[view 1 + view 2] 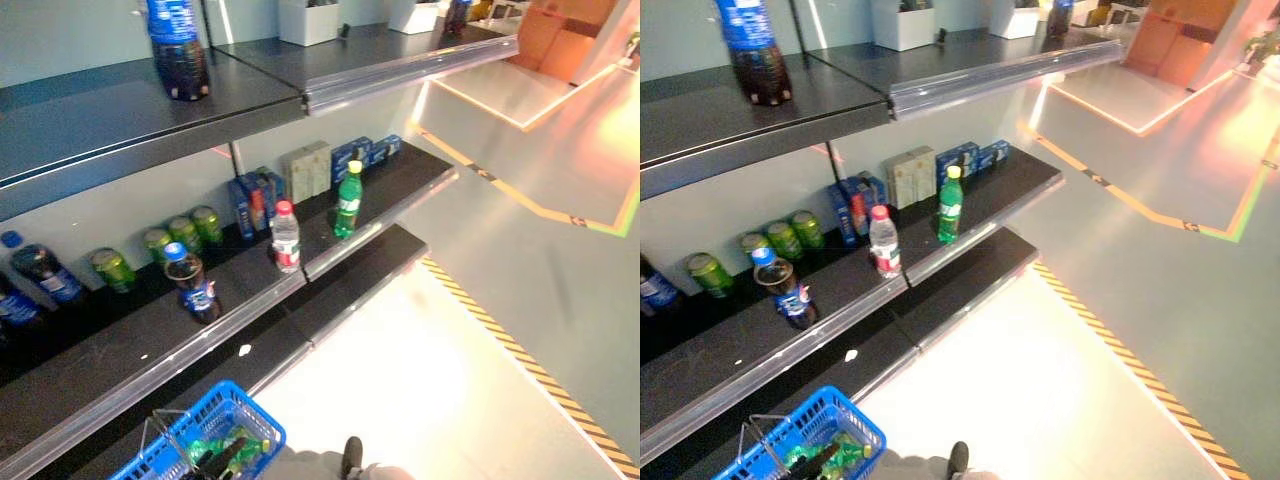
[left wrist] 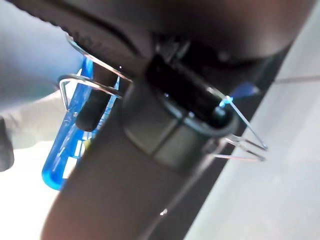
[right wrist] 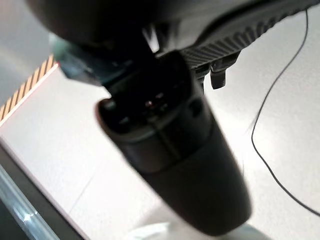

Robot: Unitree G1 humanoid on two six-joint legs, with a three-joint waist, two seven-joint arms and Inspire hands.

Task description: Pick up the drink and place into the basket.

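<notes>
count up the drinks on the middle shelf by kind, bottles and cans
dark cola bottles: 3, one cut off at the view's edge
green cans: 4
clear water bottle with a red cap: 1
green bottle: 1
total: 9

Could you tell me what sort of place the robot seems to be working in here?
Probably a shop or a mock-up of one: long dark shelves stocked with drink bottles, green cans and boxes, plus a blue shopping basket by the floor.
</notes>
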